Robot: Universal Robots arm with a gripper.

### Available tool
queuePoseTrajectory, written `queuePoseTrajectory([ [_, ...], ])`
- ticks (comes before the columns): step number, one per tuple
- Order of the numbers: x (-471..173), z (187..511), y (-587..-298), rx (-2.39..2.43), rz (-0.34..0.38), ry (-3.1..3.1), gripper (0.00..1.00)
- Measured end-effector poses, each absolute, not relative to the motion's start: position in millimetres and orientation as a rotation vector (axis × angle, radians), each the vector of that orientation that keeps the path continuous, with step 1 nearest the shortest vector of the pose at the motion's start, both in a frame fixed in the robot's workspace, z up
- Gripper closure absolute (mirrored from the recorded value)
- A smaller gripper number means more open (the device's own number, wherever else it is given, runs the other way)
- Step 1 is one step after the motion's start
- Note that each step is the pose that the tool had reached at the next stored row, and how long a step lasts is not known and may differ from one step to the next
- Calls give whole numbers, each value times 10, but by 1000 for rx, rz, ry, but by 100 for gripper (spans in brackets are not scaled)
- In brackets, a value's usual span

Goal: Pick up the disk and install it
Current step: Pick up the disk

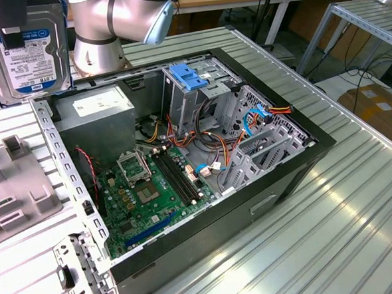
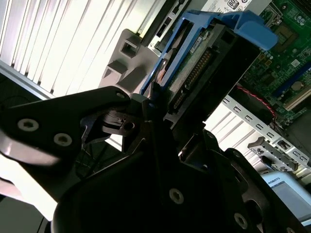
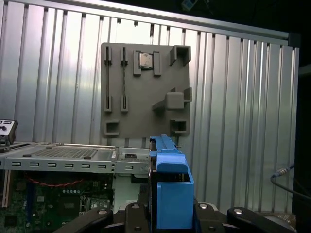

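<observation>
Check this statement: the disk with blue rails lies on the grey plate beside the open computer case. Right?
No. The disk is not on the grey plate; the claw holds it in the air beside the open computer case, as the exterior view shows.

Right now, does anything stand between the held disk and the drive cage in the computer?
The jaws hold the disk raised outside the case, at the exterior view's left. The grey power supply lies between it and the drive cage, though the disk looks higher than it. A blue latch sits on top of the cage.
</observation>
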State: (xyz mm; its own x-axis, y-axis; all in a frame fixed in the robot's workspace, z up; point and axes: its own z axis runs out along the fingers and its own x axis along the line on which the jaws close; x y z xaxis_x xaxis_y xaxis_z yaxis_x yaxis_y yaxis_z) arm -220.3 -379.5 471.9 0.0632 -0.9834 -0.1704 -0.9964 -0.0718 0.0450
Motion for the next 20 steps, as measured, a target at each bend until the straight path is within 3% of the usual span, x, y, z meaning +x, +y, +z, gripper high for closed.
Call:
queuePoseTrajectory([
  [20, -2132, 4719, -3891, -2228, 238, 2081, 64],
])
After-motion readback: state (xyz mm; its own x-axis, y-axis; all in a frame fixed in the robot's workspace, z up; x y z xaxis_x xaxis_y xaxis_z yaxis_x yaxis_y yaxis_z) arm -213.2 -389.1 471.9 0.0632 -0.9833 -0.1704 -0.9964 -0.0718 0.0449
